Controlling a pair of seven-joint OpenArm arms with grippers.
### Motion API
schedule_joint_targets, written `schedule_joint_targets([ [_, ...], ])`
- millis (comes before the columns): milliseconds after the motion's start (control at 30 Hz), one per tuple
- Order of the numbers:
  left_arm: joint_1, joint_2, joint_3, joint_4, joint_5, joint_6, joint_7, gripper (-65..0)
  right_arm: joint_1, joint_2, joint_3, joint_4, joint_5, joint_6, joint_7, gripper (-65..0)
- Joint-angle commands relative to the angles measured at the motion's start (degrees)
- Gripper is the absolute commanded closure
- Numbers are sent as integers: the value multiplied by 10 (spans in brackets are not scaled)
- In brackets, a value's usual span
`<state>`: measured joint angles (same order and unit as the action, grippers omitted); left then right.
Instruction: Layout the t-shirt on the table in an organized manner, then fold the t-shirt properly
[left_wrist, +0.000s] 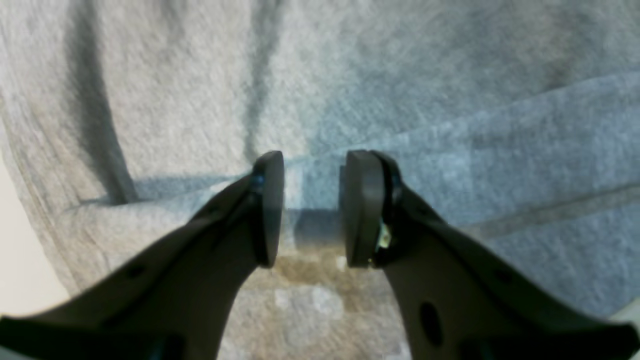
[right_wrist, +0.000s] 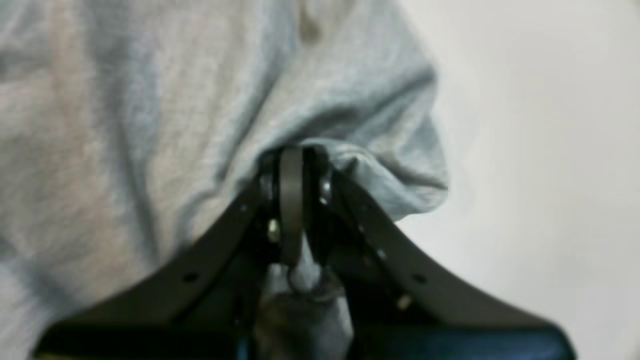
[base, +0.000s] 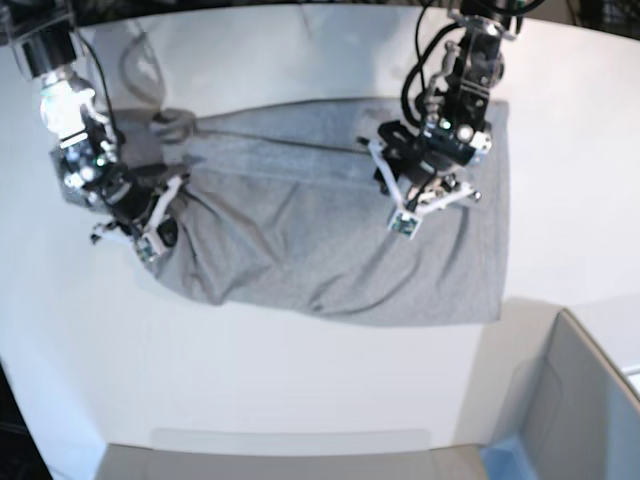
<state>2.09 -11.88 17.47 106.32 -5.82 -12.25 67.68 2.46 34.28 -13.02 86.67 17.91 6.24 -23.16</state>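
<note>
The t-shirt (base: 330, 235) is light heather grey and lies spread across the far middle of the table (base: 300, 380), rumpled, with long creases running toward its left end, where the cloth bunches up; its right side lies flatter, with a straight edge. At that bunched left end the right gripper (right_wrist: 291, 165) has its jaws pressed together on a puckered fold of the grey cloth, which gathers into ridges around the tips. Further right, the left gripper (left_wrist: 312, 207) is over the shirt's upper right part with its jaws spread, a band of cloth and a folded edge lying between the pads; whether the pads touch the cloth cannot be told. The table is smooth and white, bare around the shirt. At the lower right corner of the base view a grey bin (base: 585, 400) is cut off by the frame. The right wrist view is blurred, and no lettering can be made out on the shirt.
</note>
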Motion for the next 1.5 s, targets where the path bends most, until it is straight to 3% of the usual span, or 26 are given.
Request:
schedule_joint_targets([
  [0, -7, 0, 0, 9, 0, 1, -6, -218, -3, 17, 7, 41, -2, 2, 16, 0],
  [133, -6, 0, 0, 9, 0, 1, -6, -218, -56, 11, 7, 141, -112, 2, 16, 0],
  [400, -5, 11, 1, 9, -1, 1, -6, -218, -98, -91, 20, 166, -383, 7, 20, 0],
  [500, 5, 11, 1, 9, -1, 0, -6, -218, -125, -101, 17, 199, -442, 9, 22, 0],
  [767, 3, 11, 0, 9, -1, -1, -6, -218, -174, -89, -28, 270, -449, 58, 97, 0],
  [1000, 3, 12, 1, 8, -1, -1, -6, -218, -177, -108, -39, 231, -449, 81, 69, -1],
  [1233, 5, 12, 1, 7, -1, -1, -6, -218, -180, -114, -34, 266, -443, 95, 52, -309],
  [1367, 5, 12, 1, 7, -1, -1, -6, -218, -151, -152, 9, 287, -359, 92, 50, -351],
  [1467, 5, 12, 1, 5, -1, -1, -6, -218, -121, -204, 96, 284, -222, 72, 48, -351],
])
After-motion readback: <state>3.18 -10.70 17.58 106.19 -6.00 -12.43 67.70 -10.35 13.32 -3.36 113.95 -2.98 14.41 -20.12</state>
